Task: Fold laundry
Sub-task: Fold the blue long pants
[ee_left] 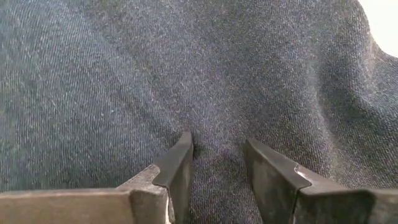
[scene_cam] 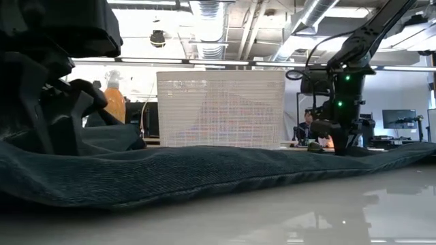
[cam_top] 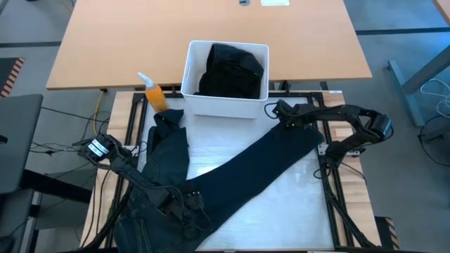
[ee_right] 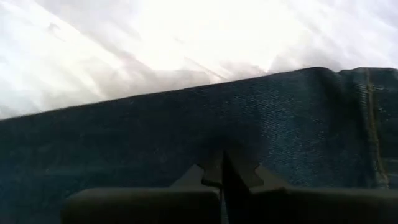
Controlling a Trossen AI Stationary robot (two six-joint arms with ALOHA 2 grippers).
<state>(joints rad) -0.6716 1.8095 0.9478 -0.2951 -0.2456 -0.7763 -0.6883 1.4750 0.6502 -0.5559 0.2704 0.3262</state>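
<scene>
A: We've got the navy trousers [cam_top: 232, 176] spread on the bench, long axis diagonal: waist end at the near-left corner, one leg running to the far-right, hem just short of the white bin [cam_top: 226, 79]. The other leg folds back along the left side toward the orange spray bottle [cam_top: 154, 93].

B: Grippers?

A: Left gripper [cam_top: 184, 200] sits on the waist end near the near edge, fingers [ee_left: 180, 168] partly apart with denim lying nearly flat beneath them. We can't tell whether that's a real grip. Right gripper [cam_top: 288, 121] is at the far-right hem, jaws pinched together on the cloth edge; its wrist view shows the hem seam and bare white bench surface beyond.

B: Anything only one view gives?

A: High view alone shows black clothing [cam_top: 232, 70] heaped inside the bin. Low view shows the bin's mesh wall [scene_cam: 221, 109] and the trousers as a low ridge across the bench, with the right gripper [scene_cam: 338, 139] standing on the ridge's far end.
</scene>
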